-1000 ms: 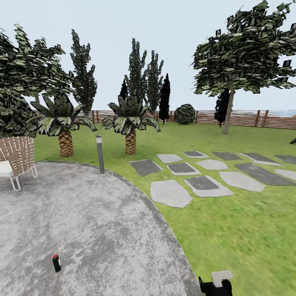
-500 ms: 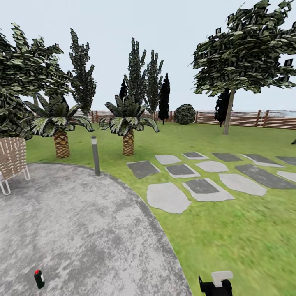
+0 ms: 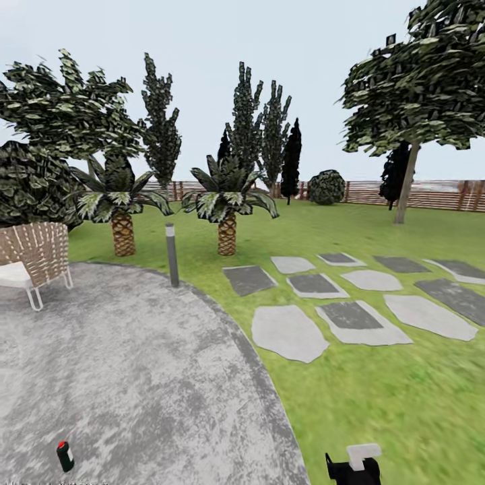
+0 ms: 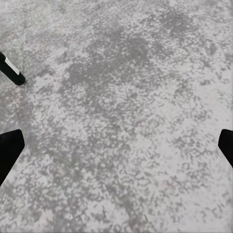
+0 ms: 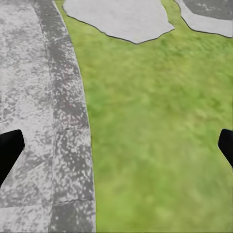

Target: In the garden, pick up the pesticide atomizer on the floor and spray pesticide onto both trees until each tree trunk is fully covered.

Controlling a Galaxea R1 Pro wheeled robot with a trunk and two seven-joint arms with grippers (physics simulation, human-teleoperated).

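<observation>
The pesticide atomizer (image 3: 65, 456), a small dark green bottle with a red top, stands on the grey paved circle (image 3: 148, 377) near the lower left of the head view. The left wrist view catches its dark body (image 4: 12, 72) at the picture's edge, well off to one side of my open left gripper (image 4: 116, 145), which hangs over bare paving. My right gripper (image 5: 116, 145) is open over the seam between paving and grass. A tall tree with a pale trunk (image 3: 406, 183) stands far off at the right by the fence. Another leafy tree (image 3: 67, 111) rises at the left, its trunk hidden.
A wicker chair (image 3: 34, 259) stands at the left edge of the paving and a grey bollard lamp (image 3: 172, 254) at its far rim. Two short palms (image 3: 227, 229) grow behind. Stepping stones (image 3: 289, 331) cross the lawn to the right. A slatted fence (image 3: 438, 195) closes the back.
The whole head view has shifted, so the camera has moved. The atomizer now sits lower and further left in the picture than a second ago. Both grippers stay open.
</observation>
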